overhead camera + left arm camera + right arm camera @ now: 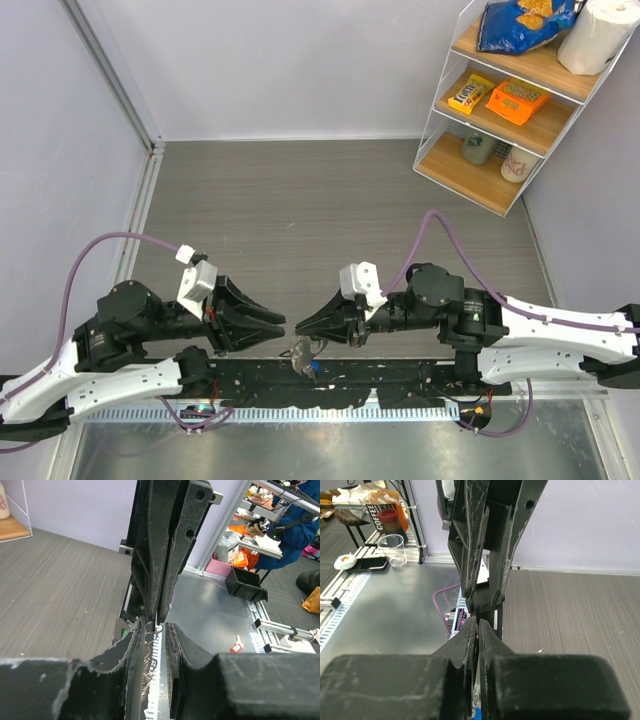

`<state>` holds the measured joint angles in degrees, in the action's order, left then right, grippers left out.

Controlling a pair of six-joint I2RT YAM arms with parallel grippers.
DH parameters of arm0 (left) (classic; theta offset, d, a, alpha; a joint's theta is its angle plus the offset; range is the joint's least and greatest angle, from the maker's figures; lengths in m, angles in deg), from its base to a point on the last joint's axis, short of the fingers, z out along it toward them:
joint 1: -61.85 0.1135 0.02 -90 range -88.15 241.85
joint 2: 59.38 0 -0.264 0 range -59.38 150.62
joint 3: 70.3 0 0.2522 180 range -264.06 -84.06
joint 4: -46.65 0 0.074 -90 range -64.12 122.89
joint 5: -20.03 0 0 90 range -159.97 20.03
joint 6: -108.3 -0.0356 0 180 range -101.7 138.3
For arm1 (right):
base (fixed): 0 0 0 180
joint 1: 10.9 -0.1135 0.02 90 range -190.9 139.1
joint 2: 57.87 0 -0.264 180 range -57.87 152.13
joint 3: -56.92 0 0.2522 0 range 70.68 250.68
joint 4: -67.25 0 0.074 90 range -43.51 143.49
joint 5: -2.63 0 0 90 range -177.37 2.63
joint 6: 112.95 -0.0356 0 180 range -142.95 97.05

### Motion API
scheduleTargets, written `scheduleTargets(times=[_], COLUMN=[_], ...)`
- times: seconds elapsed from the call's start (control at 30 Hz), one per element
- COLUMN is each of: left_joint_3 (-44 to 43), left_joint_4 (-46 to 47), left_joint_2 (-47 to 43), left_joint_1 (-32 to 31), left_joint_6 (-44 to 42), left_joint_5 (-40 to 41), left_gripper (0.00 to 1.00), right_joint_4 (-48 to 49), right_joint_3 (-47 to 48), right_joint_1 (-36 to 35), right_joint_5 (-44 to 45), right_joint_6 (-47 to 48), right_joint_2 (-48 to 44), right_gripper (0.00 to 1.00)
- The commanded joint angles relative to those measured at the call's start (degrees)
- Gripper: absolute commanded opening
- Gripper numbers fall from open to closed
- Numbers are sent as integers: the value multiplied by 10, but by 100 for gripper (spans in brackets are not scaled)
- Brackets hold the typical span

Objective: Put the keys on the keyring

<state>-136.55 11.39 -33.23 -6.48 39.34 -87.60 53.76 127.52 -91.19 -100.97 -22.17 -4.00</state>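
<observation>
My right gripper [300,326] is shut at its tips on the thin keyring, and the bunch of keys [303,353] hangs under it, with a blue head [315,368] lowest. My left gripper [281,328] faces it tip to tip, its jaws a small way apart with nothing between them. In the left wrist view the left gripper [154,621] shows that gap. The keyring's wire coils [146,666] show through the gap, and a green key head [124,632] lies just outside its left finger. In the right wrist view the right gripper [476,622] is pressed together on a thin sliver, with blue [481,715] below.
A black rail [400,375] runs along the near table edge under both grippers. A wire shelf rack [510,100] with snacks stands at the far right. A red-tagged key [236,646] lies on the metal bench beyond the rail, near a black bin [245,585].
</observation>
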Motion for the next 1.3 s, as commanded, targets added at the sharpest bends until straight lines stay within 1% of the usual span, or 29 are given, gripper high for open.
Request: scheduleTargets(times=[0.0, 0.17, 0.3, 0.43, 0.8, 0.83, 0.87, 0.9, 1.13, 1.27], left_joint_3=[-10, -7, -3, -4, -2, -1, 1, 3, 19, 17], left_joint_4=[1, -11, -11, -1, 47, 51, 58, 68, 145, 172], left_joint_2=[5, 12, 16, 28, 72, 74, 77, 78, 91, 104], left_joint_1=[0, 0, 0, 1, 0, 1, 1, 0, 0, 1], left_joint_6=[4, -6, -14, -14, -16, -17, -17, -15, 5, 17], left_joint_5=[9, 14, 9, -17, -118, -129, -137, -143, -186, -209], left_gripper=[28, 29, 34, 41, 52, 55, 59, 60, 65, 67], right_joint_4=[32, 12, -28, -75, -161, -173, -179, -188, -220, -234], right_joint_3=[3, 12, 30, 49, 100, 108, 112, 119, 143, 155], right_joint_1=[-3, -3, -3, -3, -3, -3, -3, -3, -3, -3], right_joint_5=[9, 1, -19, -50, -117, -122, -127, -135, -157, -164], right_joint_6=[-7, -7, -6, -3, 6, 8, 10, 12, 22, 27], right_joint_2=[-24, -30, -27, -24, -22, -20, -19, -17, -4, 3], right_gripper=[5, 5, 5, 5, 5, 5, 5, 5, 5, 5])
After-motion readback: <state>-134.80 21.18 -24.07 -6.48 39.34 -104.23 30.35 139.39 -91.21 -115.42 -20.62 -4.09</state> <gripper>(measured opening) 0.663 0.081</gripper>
